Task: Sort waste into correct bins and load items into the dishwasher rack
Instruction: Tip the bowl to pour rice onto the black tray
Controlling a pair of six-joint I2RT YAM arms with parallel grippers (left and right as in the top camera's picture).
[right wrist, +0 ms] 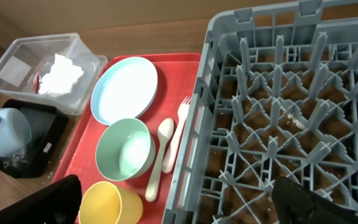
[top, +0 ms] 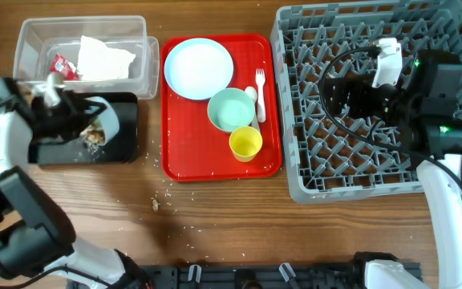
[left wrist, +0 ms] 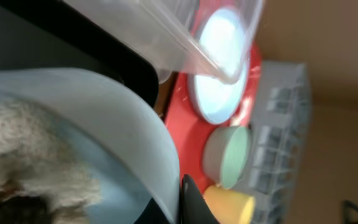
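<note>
Left wrist view: the light blue bowl (left wrist: 104, 118) fills the lower left of the frame, tipped on its side. The left tool (top: 83, 111) is clamped on its rim, one dark finger (left wrist: 194, 202) showing at the edge. The food scraps (left wrist: 30, 155) cling to the inner wall, pale and rice-like, so the emptying looks unfinished. Directly beneath the tool lies the black tray (top: 70, 154), with some scraps already on it under the bowl's mouth. The clear tub (top: 83, 22) sits just beyond the tool and holds the napkin (top: 103, 60) and red wrapper (top: 64, 68). To finish the dump well, I would tilt the bowl further until its mouth faces down over the middle of the tray. A gentle shake should follow, with the rim low and inside the tray's walls. Crumbs (top: 157, 205) already dot the worktop (top: 231, 233), which shows how easily they scatter. Sticky rice may not fall on its own. Farther out from the tool, the red tray (top: 183, 156) carries the plate (top: 199, 68), mint bowl (top: 231, 108) and yellow cup (top: 245, 143). The right tool (top: 339, 92) hangs over the rack (top: 359, 181) with its jaws spread wide and nothing between them.
</note>
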